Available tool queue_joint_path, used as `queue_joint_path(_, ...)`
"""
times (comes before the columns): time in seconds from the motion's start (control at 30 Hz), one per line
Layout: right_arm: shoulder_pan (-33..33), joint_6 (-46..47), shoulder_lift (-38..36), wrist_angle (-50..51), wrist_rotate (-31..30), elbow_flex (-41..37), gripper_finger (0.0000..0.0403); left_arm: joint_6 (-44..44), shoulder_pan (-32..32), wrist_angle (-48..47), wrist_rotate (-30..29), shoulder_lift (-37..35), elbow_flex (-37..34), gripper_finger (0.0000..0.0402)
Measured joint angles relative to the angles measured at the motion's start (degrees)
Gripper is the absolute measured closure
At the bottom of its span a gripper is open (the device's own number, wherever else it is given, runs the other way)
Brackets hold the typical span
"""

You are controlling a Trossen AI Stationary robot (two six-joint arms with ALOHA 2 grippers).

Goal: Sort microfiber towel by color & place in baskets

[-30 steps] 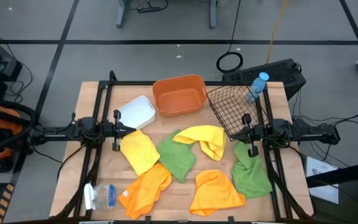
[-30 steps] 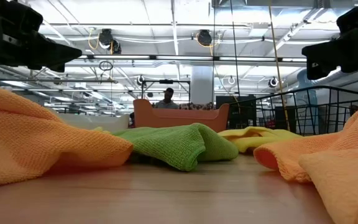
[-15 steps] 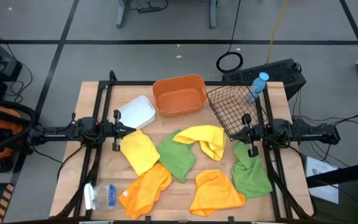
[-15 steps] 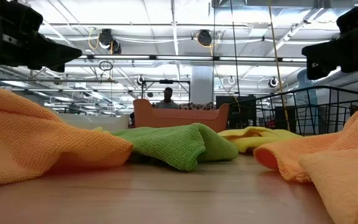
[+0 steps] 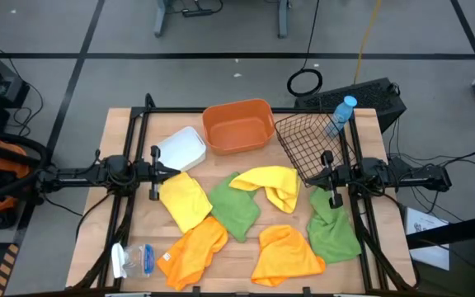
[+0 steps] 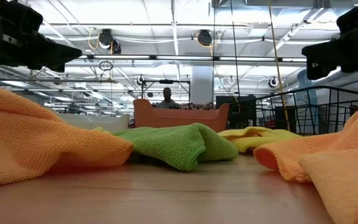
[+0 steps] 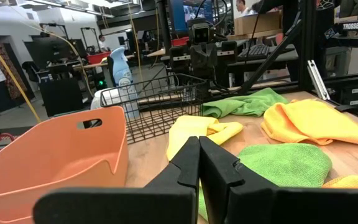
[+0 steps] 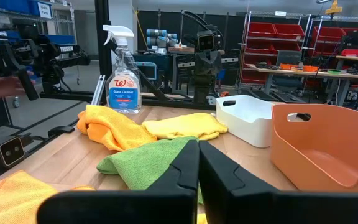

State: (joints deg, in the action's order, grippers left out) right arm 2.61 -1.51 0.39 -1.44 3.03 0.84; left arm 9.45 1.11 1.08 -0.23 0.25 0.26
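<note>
My left pincer (image 5: 169, 172) is pressed together w/ nothing in it, just beside the white tray (image 5: 181, 148). Right pincer (image 5: 313, 178) also pressed together, empty, at the mesh basket (image 5: 308, 142), well apart from the tray.

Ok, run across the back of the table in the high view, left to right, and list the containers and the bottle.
White tray → orange tub → black wire basket → blue-capped bottle, standing at the wire basket's far right corner.

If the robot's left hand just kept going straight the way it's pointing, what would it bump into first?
Probably the yellow towel heaped mid-table. The shut left hand points across the table at it, with the black wire basket behind. It may pass above the towel; depth is unclear.
</note>
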Motion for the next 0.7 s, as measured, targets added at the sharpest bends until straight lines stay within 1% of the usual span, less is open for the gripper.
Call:
queue_joint_path(0.17, 0.0, 0.0, 0.0, 0.0, 0.0, 0.0, 0.0403, 1.5, 0.0, 0.3, -0.1, 0.0, 0.0, 0.0393)
queue_joint_path(0.7, 0.0, 0.0, 0.0, 0.0, 0.0, 0.0, 0.0403, 1.4, 0.0, 0.8, -0.2, 0.0, 0.0, 0.0393)
